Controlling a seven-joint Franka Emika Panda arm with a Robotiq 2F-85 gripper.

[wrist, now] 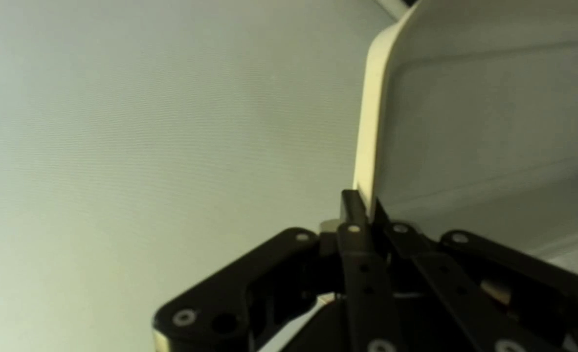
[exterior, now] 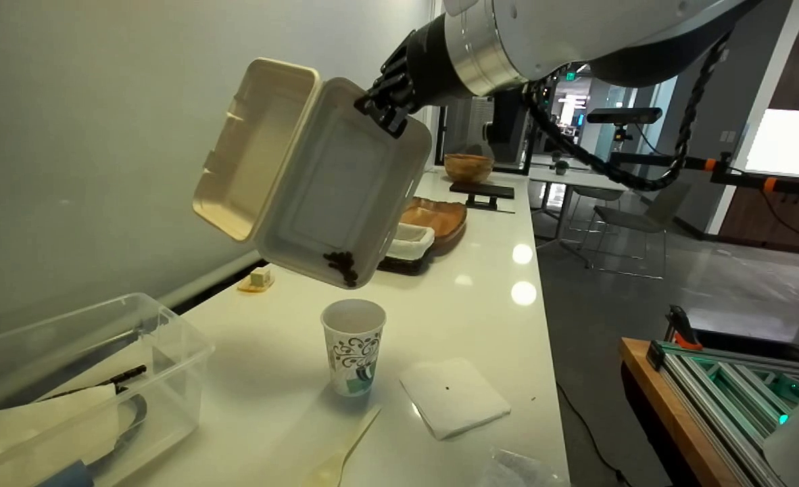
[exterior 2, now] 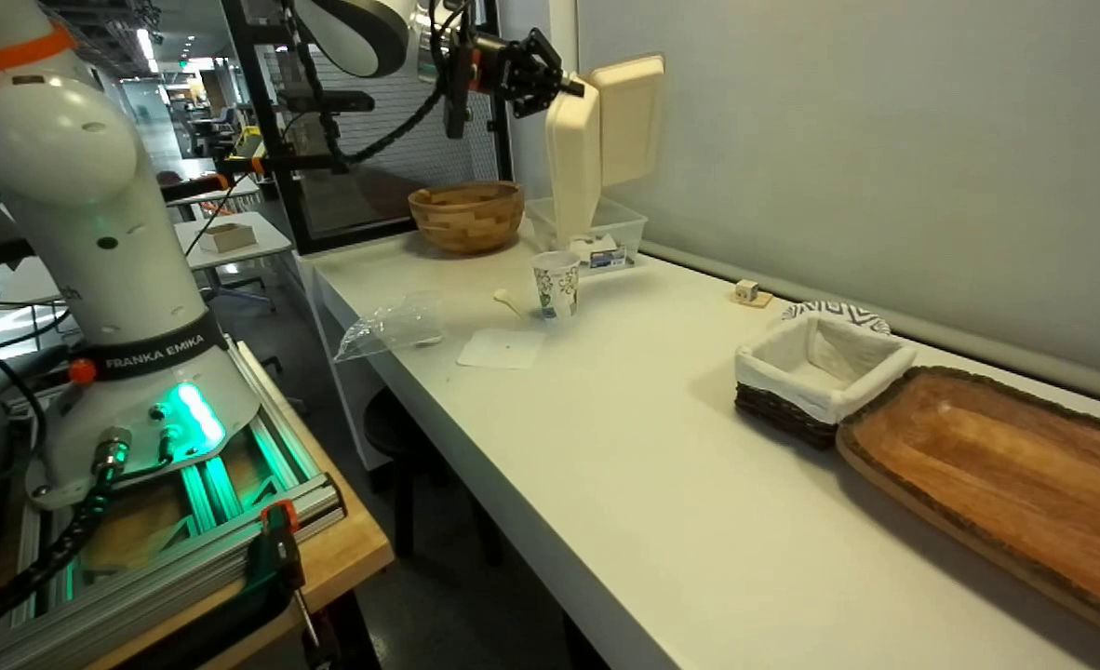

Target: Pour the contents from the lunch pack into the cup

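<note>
Tilted above the worktop (exterior: 453, 318), the open lunch pack (exterior: 332, 182) is pinched by its rim in the hand (wrist: 367, 209); its lower corner is best held over the cup (exterior: 353, 348), then tipped slowly. Dark pieces (exterior: 343, 266) are gathered there; the cup is set between the worktop's wall-side and room-side edges.

The tan clamshell lunch pack (exterior: 315, 176) hangs open and steeply tilted above the bench (exterior: 457, 318), with a clump of small dark contents (exterior: 344, 266) near the lowest corner of its shaded half. Just below that corner, apart from it, the white cup (exterior: 353, 348) with dark scrollwork and teal print stands upright between the bench's wall-side and open long edges.
</note>
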